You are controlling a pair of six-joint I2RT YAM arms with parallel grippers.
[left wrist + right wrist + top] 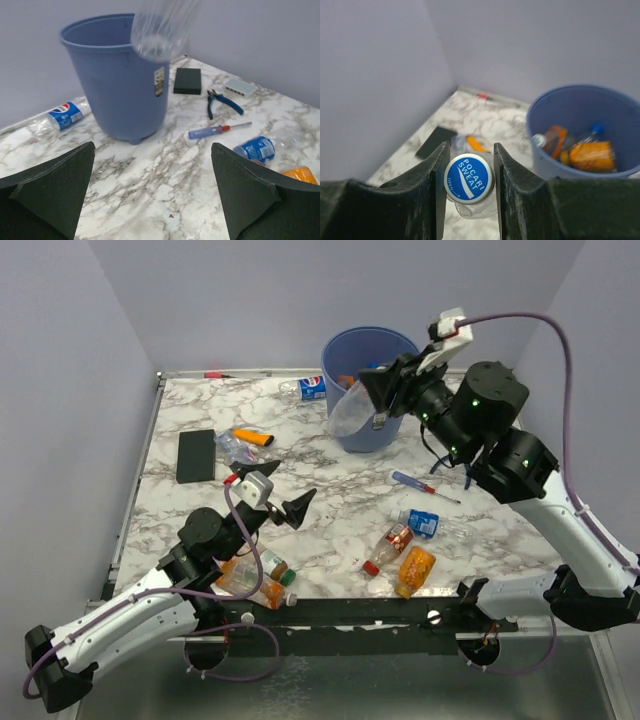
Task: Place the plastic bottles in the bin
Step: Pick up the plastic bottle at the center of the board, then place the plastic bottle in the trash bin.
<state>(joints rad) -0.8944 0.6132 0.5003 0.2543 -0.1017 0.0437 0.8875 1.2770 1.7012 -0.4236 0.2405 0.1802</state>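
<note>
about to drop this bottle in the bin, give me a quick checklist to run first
1. Grip on the held bottle: ok, the right gripper is shut on it at the blue cap.
2. Held bottle over the bin opening: not ok, it hangs just outside the rim.
3. Room in the bin: ok, the bottles inside lie well below the rim.
4. Bin upright: ok.
5. State of the left gripper: ok, open, empty and away from the bin.
</note>
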